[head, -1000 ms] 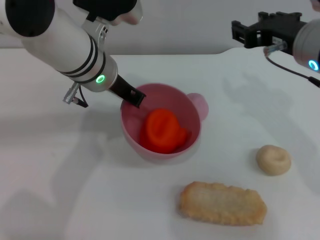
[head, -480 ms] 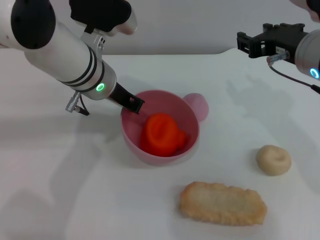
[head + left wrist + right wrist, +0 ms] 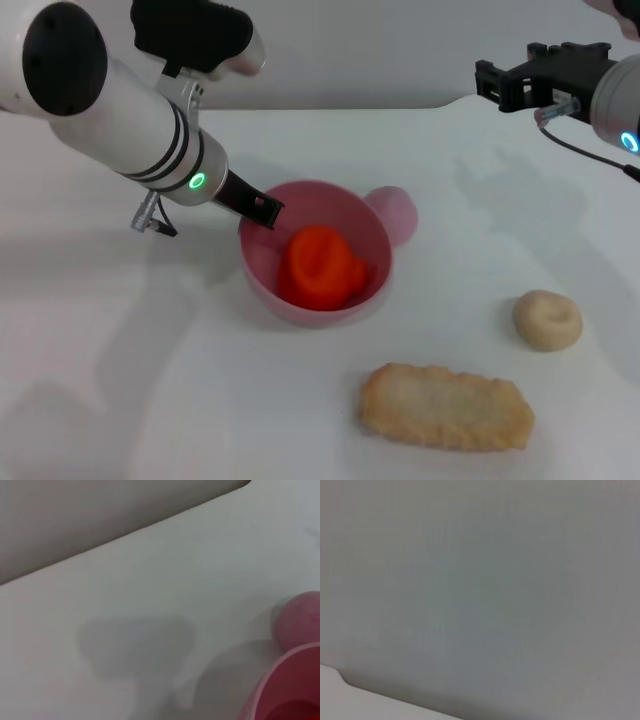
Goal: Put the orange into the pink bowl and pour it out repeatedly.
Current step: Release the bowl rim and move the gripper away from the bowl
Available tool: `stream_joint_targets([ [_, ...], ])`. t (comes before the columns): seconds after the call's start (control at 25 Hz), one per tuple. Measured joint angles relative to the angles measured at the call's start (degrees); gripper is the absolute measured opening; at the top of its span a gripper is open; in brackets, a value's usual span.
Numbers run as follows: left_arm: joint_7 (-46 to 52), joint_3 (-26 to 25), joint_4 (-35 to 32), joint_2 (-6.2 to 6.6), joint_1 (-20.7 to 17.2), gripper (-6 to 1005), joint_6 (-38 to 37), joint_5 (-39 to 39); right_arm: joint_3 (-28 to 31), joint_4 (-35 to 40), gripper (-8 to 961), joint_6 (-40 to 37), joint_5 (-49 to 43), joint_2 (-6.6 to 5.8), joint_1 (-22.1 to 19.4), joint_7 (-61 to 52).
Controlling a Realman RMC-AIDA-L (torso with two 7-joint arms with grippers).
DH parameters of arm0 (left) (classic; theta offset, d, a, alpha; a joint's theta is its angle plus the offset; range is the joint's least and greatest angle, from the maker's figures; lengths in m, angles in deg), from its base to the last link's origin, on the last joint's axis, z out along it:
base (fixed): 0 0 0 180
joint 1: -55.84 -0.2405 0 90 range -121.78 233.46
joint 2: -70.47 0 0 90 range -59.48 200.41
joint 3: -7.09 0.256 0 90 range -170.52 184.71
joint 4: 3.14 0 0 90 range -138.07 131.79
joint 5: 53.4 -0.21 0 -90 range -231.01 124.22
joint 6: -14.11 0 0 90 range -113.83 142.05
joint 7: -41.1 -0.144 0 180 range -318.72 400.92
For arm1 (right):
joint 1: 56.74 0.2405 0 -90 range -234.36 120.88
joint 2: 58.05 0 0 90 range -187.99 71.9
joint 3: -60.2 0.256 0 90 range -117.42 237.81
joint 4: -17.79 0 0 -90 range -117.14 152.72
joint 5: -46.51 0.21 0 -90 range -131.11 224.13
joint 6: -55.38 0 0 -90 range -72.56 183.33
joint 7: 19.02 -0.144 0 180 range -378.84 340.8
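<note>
Orange (image 3: pixel 320 266) is the fruit in play, and it is lying inside the pink bowl (image 3: pixel 372 225), leaning toward the bowl's near wall. Nearest the robot, a breaded cutlet toy (image 3: pixel 445 406) is lying on the white tabletop (image 3: pixel 150 400), with a beige doughnut (image 3: pixel 547 319) a little farther off to the right, both apart from the bowl. At the bowl's left rim, the left gripper (image 3: pixel 262 209) is pinching the rim, fingers clamped on it, one inside and one outside as far as can be judged. A small pink dome (image 3: pixel 397 212) is sitting just to the right of the bowl, touching or nearly so. Farthest back, the right gripper (image 3: pixel 487 80) is hanging above the tabletop's far right edge, idle; whether it is apart or together cannot be told. Pouring well probably means tipping the bowl toward bare tabletop, away from the dome and the cutlet, slowly enough that the rim is not slipping from the grip.
</note>
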Motion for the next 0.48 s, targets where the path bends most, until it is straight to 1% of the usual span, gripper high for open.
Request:
stream_joint_targets([
  [0.2,0.0,0.7,1.0,0.02,-0.3,220,-1.8,-0.4,0.0,-0.4,569,-0.3,0.0,0.00,0.1,0.0],
  [0.4,-0.1,1.4,-1.0,0.17,-2.6,221,-5.8,-0.8,-0.8,-0.7,570,-0.4,0.0,0.00,0.2,0.6],
  [0.48,-0.1,1.4,-1.4,0.24,-2.7,221,-6.5,-1.4,-1.0,-0.7,570,-0.8,0.0,0.08,0.0,1.3],
])
